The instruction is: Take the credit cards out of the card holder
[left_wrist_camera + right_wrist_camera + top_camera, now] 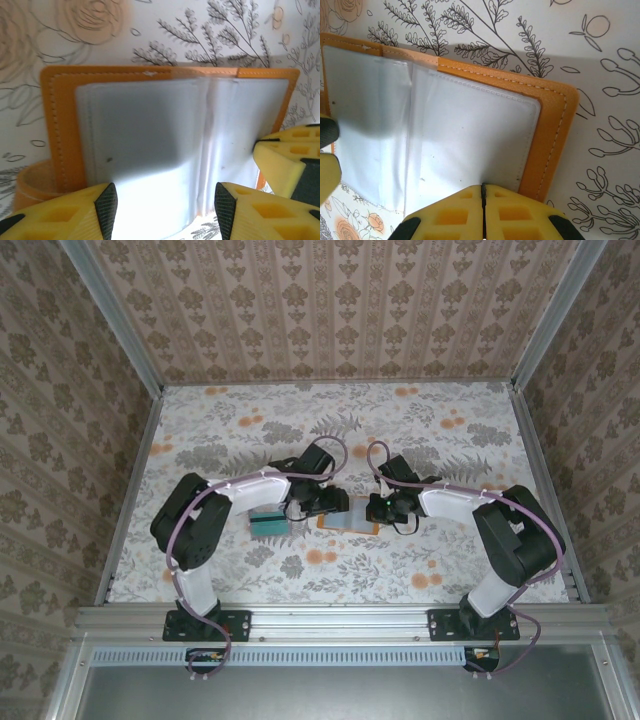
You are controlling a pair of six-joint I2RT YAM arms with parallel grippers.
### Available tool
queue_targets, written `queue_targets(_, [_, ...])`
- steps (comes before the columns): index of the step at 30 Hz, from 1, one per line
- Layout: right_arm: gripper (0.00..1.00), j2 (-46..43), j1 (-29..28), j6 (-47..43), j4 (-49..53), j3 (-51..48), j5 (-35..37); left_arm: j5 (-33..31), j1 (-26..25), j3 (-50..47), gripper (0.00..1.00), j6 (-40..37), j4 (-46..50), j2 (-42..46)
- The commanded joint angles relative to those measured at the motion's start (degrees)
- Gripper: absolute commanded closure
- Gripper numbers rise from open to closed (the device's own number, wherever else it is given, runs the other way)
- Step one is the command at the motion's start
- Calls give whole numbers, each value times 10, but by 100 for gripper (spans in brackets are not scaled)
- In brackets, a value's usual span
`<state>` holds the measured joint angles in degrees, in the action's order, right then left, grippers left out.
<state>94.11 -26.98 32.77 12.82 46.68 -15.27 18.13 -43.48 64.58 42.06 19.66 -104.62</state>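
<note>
Spread, the left end effector (165, 210) straddles the card holder (59, 105) at ten o'clock; the right end effector (483, 193), pressed together, rests on its edge. Teal credit cards (268, 523) lie out at its nine o'clock, and the visible sleeves (145, 135) look empty.

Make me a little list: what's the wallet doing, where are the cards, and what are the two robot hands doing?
card holder: open flat on the flowery table, pale sleeves up
credit cards: teal pile beside the holder, on the left arm's side
left gripper: open, over the sleeves
right gripper: shut, at the holder's edge
</note>
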Motion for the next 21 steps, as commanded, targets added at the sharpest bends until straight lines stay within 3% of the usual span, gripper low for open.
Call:
queue_targets(1, [90,26,3,-5,37,-9,24,-22,2,-8,42,10,9,13])
queue_targets(11, [90,32,3,-5,37,-9,24,-49,6,-25,42,17,-2,37])
queue_targets(21, [90,34,3,-6,38,-7,23,-24,6,-20,43,14,-10,21])
